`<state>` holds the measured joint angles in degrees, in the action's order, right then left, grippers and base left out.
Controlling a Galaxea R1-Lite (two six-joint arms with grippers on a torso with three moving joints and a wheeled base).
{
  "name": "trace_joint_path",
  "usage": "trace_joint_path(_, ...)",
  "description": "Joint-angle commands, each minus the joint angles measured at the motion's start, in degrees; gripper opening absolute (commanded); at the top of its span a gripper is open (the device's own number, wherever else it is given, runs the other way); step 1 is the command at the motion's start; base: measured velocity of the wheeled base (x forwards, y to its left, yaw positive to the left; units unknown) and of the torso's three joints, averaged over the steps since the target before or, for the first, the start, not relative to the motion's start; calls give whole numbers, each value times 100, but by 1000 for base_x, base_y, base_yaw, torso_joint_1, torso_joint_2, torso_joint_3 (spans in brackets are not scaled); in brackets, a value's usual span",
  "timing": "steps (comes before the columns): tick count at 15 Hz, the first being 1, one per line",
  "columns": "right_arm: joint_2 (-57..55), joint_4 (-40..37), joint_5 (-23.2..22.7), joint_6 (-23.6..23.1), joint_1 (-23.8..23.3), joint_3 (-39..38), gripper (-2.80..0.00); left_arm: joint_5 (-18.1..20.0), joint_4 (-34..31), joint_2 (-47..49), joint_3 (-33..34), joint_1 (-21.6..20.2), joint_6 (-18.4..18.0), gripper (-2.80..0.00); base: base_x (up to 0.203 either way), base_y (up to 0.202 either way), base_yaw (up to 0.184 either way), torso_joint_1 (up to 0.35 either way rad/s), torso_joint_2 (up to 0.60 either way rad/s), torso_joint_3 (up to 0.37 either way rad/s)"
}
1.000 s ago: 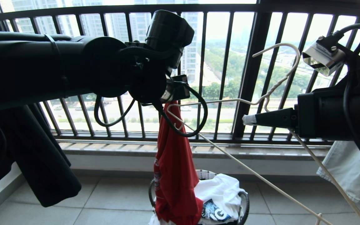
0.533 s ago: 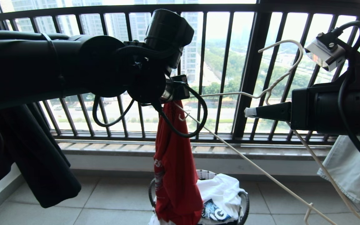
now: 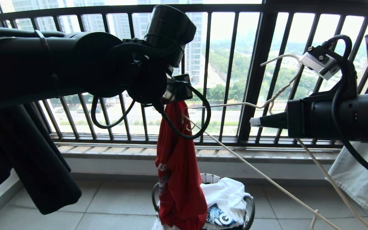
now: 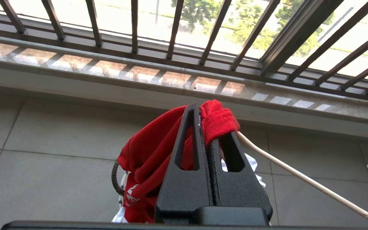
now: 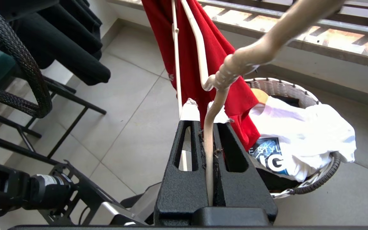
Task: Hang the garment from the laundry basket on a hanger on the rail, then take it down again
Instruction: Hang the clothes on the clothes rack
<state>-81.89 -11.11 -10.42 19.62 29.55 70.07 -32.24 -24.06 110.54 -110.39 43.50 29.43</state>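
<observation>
Jaws of the left gripper (image 4: pixel 207 127) are clamped on the red garment's (image 3: pixel 179 172) collar, which is held hanging above the laundry basket (image 3: pixel 250 204). Jaws of the right gripper (image 5: pixel 207 127) are closed on the hanger (image 3: pixel 267 103) below its twisted neck, one shoulder being pushed into the garment.

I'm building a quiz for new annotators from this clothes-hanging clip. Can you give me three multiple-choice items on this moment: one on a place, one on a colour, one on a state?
1. Where does the bottom of the red T-shirt hang?
A. at the laundry basket
B. over the window railing
C. on the black clothing at left

2. What colour is the garment on top inside the basket?
A. black
B. white
C. green

3. How are the right gripper jaws?
A. wide open, empty
B. shut on the red shirt
C. shut on the wire hanger

Answers:
1 A, the head view shows the shirt's lower end reaching the basket rim.
2 B, a white printed T-shirt lies on top.
3 C, the right wrist view shows the hanger's wire pinched between the jaws; the left gripper holds the shirt.
</observation>
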Motion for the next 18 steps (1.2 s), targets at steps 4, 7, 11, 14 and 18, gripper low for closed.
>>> trace_joint_path(4, -196, -66, 132, 6, -8, 95, -280, -2, 7, -223, 87, 19, 28, -280, 0, 0, 0, 0, 0, 0)
trace_joint_path(7, -308, -75, 450, -2, -19, 154, -280, -10, 14, -278, 114, 40, 28, -280, 0, 0, 0, 0, 0, 0)
trace_joint_path(11, -360, -431, 497, -72, -225, 354, -280, -88, 33, -417, 122, 36, 33, -280, 0, 0, 0, 0, 0, 0)
trace_joint_path(14, -363, -471, 497, -73, -450, 464, -280, -89, 23, -461, 140, 27, 10, -280, 0, 0, 0, 0, 0, 0)
trace_joint_path(18, -301, -488, 421, -204, -441, 405, -280, -89, 16, -290, 132, 27, 2, -280, 0, 0, 0, 0, 0, 0)
